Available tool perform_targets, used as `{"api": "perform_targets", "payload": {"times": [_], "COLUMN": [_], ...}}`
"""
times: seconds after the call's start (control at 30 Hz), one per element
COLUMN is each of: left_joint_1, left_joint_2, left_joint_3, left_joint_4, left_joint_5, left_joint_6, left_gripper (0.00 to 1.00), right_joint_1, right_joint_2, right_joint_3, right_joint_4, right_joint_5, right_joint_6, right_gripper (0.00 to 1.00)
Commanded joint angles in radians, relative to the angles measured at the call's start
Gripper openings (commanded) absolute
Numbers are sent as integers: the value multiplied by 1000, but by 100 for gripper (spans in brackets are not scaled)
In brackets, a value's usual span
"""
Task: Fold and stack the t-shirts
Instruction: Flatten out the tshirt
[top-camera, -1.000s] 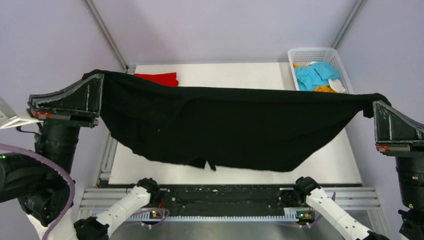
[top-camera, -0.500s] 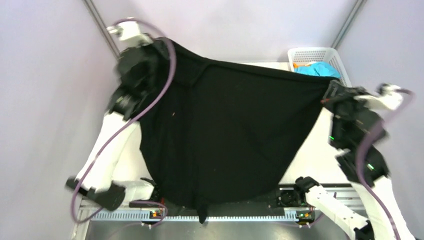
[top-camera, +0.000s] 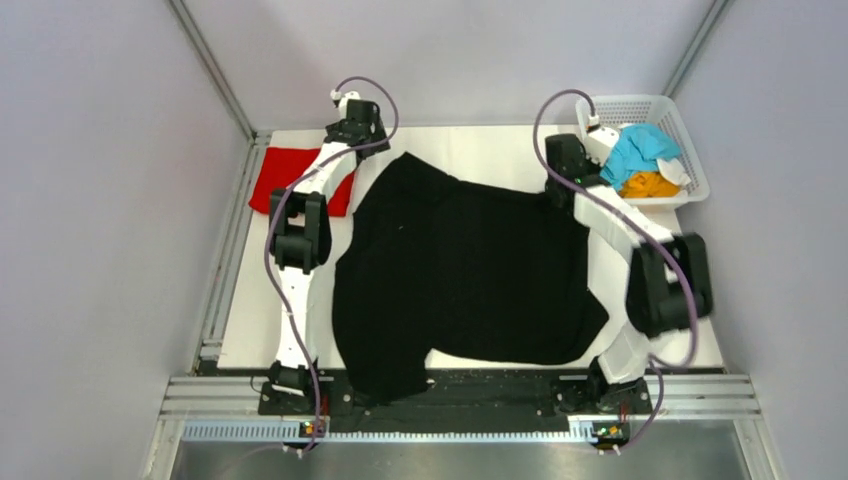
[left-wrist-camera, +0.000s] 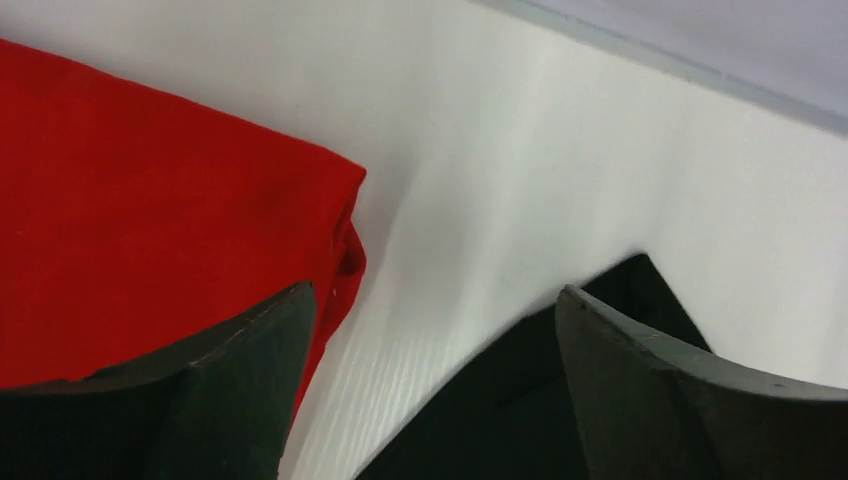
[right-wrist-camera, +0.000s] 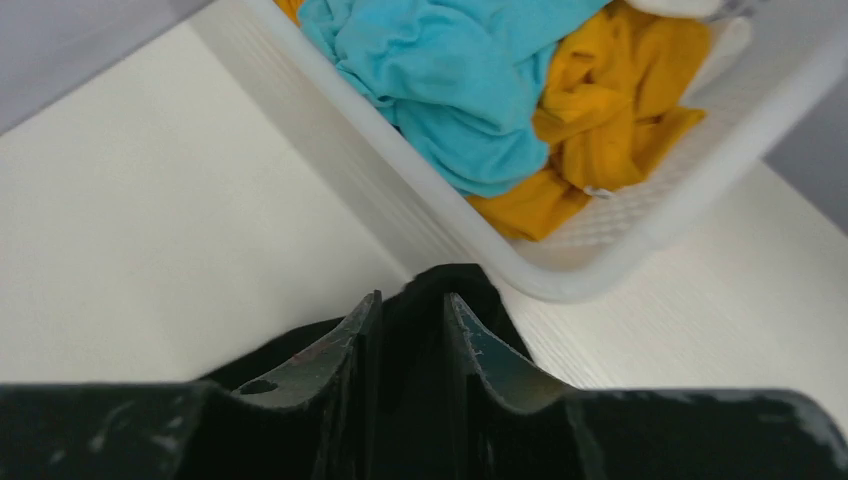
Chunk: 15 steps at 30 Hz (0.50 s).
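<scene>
The large black t-shirt (top-camera: 470, 270) lies spread over the middle of the table, its near hem hanging past the front edge. My left gripper (top-camera: 362, 130) is at the far left, jaws open wide and empty (left-wrist-camera: 435, 292). The black shirt's corner (left-wrist-camera: 520, 400) lies on the table below them, and the folded red t-shirt (left-wrist-camera: 150, 220) is just to their left. My right gripper (top-camera: 558, 180) sits low at the shirt's far right corner, its jaws (right-wrist-camera: 412, 298) narrowly parted with black cloth (right-wrist-camera: 480, 300) between them.
A white mesh basket (top-camera: 690, 150) at the far right corner holds a light blue t-shirt (top-camera: 640, 150) and an orange one (top-camera: 648, 185); its wall (right-wrist-camera: 400, 200) stands just beyond my right fingers. The red t-shirt (top-camera: 290, 180) lies by the table's left edge.
Both arms swung forward and down from holding the black shirt stretched in the air, and it now lies on the table. The left jaws opened and let go; the right jaws parted.
</scene>
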Motion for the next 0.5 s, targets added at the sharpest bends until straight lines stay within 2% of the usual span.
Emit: {"api": "perform_targets", "payload": {"times": [0.0, 0.03, 0.07, 0.13, 0.2, 0.27, 0.3, 0.33, 0.47], "left_joint_1": [26, 25, 25, 24, 22, 19, 18, 14, 5], "left_joint_2": [24, 11, -10, -69, -146, -220, -254, -283, -326], "left_joint_3": [186, 178, 164, 103, 8, -95, -143, -187, -336], "left_joint_4": [-8, 5, 18, 41, 82, 124, 131, 140, 217], "left_joint_5": [43, 50, 59, 81, 116, 217, 249, 273, 500], "left_joint_6": [-44, -41, -45, -60, -90, -115, -128, -150, -192], "left_gripper": [99, 99, 99, 99, 99, 99, 99, 99, 99], "right_joint_1": [-66, -65, -65, -66, -64, -60, -57, -52, -26], "right_joint_2": [269, 291, 297, 276, 224, 149, 105, 64, -73], "right_joint_3": [331, 371, 381, 367, 313, 212, 155, 94, -115], "right_joint_4": [-109, -110, -81, -53, -27, 18, 46, 77, 168], "right_joint_5": [-93, -111, -138, -192, -259, -365, -444, -515, -740], "right_joint_6": [37, 25, 2, -23, -24, -26, -36, -45, -87], "right_gripper": [44, 61, 70, 81, 85, 87, 90, 98, 99]}}
